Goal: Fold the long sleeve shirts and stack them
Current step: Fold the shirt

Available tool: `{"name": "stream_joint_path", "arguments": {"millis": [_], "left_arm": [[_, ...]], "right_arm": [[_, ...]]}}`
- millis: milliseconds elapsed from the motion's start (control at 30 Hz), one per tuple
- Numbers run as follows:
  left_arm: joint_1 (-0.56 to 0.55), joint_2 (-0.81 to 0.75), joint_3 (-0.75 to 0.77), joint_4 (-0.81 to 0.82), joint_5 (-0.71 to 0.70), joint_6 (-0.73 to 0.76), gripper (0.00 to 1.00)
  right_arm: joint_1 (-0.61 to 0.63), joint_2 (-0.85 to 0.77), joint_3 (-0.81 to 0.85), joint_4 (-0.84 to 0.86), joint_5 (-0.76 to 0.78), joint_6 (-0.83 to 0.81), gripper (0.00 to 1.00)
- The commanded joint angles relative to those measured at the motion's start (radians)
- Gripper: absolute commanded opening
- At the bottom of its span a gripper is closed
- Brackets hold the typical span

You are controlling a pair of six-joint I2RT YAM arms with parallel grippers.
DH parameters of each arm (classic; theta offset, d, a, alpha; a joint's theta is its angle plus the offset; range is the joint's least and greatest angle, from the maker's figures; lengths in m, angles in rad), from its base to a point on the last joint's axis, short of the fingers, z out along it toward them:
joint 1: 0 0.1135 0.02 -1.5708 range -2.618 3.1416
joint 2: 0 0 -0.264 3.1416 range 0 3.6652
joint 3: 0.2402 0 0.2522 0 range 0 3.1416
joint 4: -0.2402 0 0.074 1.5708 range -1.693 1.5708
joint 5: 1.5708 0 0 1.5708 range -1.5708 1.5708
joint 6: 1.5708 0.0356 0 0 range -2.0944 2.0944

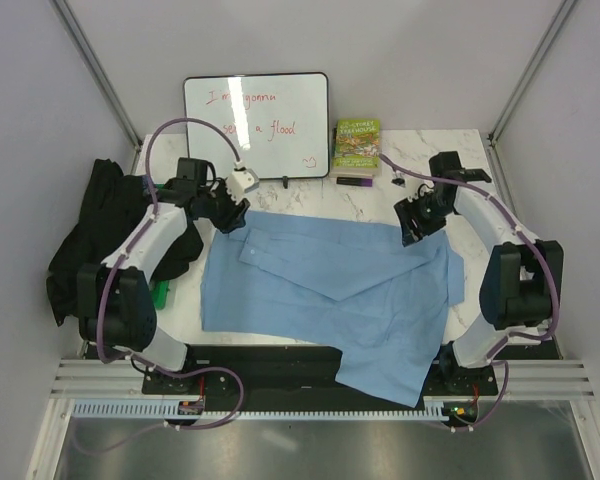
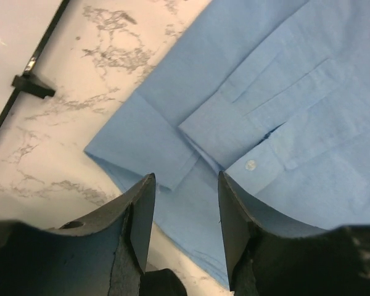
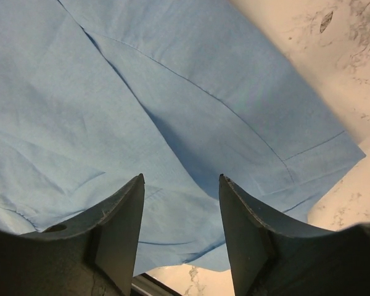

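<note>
The light blue shirt (image 1: 330,285) lies spread on the marble table, one sleeve hanging over the near edge. The black shirt (image 1: 100,235) lies bunched at the table's left edge, partly under the left arm. My left gripper (image 1: 230,215) is open and empty above the blue shirt's far left corner; the left wrist view shows a cuff with a button (image 2: 251,164) beyond its right fingertip. My right gripper (image 1: 417,228) is open and empty above the shirt's far right edge; the right wrist view shows blue cloth (image 3: 172,111) under its jaws (image 3: 181,179).
A whiteboard (image 1: 257,125) with red writing stands at the back. A green-covered book (image 1: 357,145) leans beside it, with a small dark object (image 1: 355,182) in front. A green item (image 1: 160,295) sits by the left arm. Grey walls close in both sides.
</note>
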Motion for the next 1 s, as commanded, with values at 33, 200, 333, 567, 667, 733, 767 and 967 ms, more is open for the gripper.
{"name": "stream_joint_path", "arguments": {"millis": [33,200,333,567,667,733,767,967], "left_arm": [[-0.072,0.009,-0.072,-0.009,-0.065,-0.019,0.50],[-0.081,0.091,-0.092,-0.009,-0.154,-0.083,0.45],[-0.081,0.150,-0.095,-0.009,-0.184,-0.120,0.45],[-0.060,0.350,0.038,-0.011,-0.293,-0.216,0.42],[-0.057,0.401,0.112,-0.012,-0.299,-0.218,0.41],[-0.057,0.429,0.147,-0.024,-0.289,-0.217,0.41],[-0.055,0.425,0.173,-0.037,-0.219,-0.214,0.41],[-0.115,0.083,0.035,-0.075,0.097,-0.122,0.57]], "right_arm": [[0.026,0.072,-0.035,0.058,0.118,-0.013,0.56],[0.028,0.190,-0.003,0.124,0.182,-0.026,0.51],[0.028,0.308,0.051,0.150,0.216,-0.022,0.48],[0.028,0.483,0.258,0.201,0.322,0.009,0.46],[0.028,0.558,0.394,0.199,0.339,0.033,0.47],[0.026,0.586,0.483,0.187,0.331,0.044,0.49],[0.023,0.583,0.505,0.166,0.324,0.044,0.52],[-0.081,0.365,0.550,-0.006,0.062,-0.011,0.75]]}}
